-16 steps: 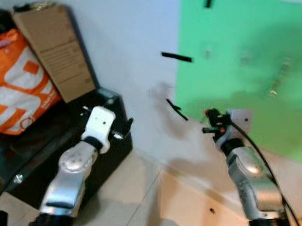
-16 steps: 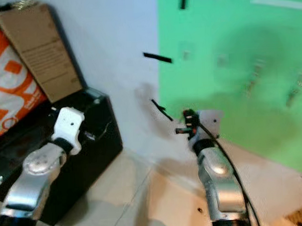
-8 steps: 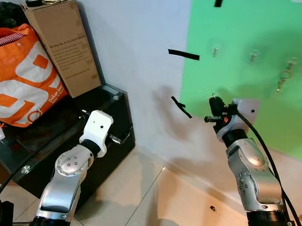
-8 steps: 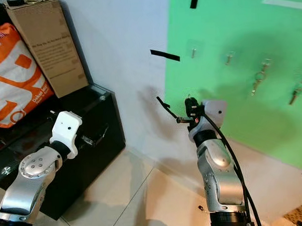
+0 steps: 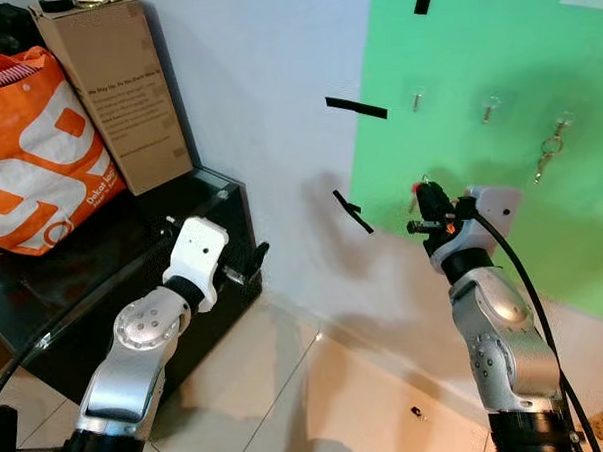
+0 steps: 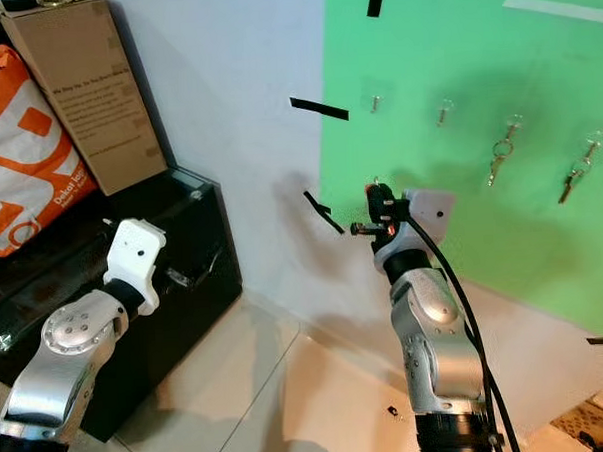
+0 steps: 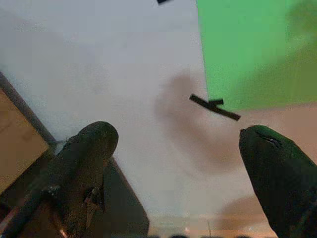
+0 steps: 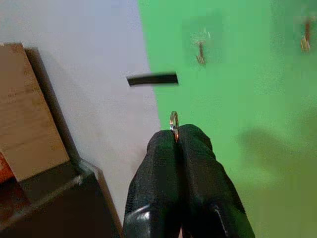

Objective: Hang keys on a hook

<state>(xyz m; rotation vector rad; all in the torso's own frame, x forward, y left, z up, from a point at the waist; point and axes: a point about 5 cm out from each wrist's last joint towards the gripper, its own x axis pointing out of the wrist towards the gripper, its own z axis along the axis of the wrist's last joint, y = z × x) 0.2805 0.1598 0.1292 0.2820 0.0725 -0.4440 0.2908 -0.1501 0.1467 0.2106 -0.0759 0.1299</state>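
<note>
1. Keys: we see a metal key ring (image 8: 174,120) poking out from between the right gripper (image 8: 177,136) fingertips, and a red part and a key hanging beside them.
2. Our right gripper is pressed together on that ring, raised in front of the green board (image 6: 537,116), below the leftmost hook (image 6: 375,103) and apart from it.
3. Four hooks on the board: the two left ones are bare, and the two on the right each carry a key bunch (image 6: 500,153), too small to make out in detail.
4. Our left gripper (image 7: 173,163) has its fingers spread wide and holds nothing; it sits near the black cabinet (image 5: 104,285).
5. On the cabinet: an orange bag (image 5: 33,148) and a cardboard box (image 5: 115,89), contents of both not visible.
</note>
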